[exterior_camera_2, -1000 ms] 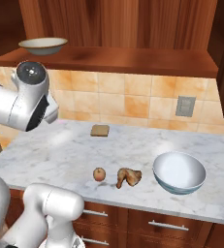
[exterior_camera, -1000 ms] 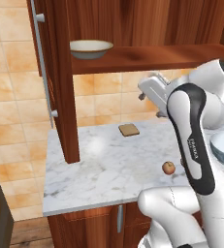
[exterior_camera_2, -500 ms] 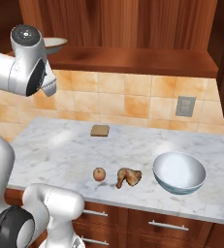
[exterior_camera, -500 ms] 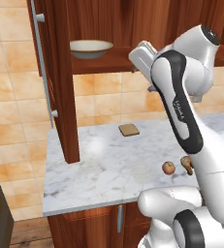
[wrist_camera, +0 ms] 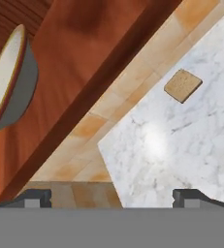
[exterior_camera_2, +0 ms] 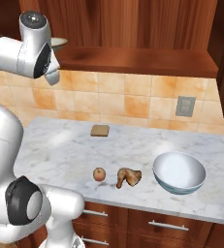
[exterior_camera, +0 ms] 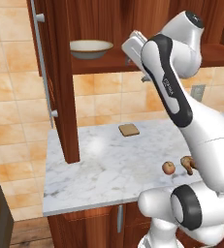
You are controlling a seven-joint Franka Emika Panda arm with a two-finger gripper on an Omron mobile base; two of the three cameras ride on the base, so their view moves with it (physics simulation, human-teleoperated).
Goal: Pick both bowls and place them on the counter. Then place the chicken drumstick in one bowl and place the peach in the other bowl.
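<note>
Tan bowl (exterior_camera: 90, 49) sits on the shelf (exterior_camera: 133, 60) above the tabletop (exterior_camera: 108, 169), likely rigid, light, slick-glazed, so pinch its thin rim; gripper (wrist_camera: 111, 196) spread wide, empty.

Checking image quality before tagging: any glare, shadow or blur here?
Hand view: bright glare patch on the counter, bread slice soft-edged. Left base view: bright glare patch on the marble. Right base view: white bowl evenly lit, sharp.

Counter (exterior_camera_2: 60, 150): bread (exterior_camera_2: 100, 130), peach (exterior_camera_2: 99, 174), drumstick (exterior_camera_2: 128, 177), white bowl (exterior_camera_2: 179, 172). Shelf (exterior_camera: 108, 62): tan bowl (exterior_camera: 90, 48).
</note>
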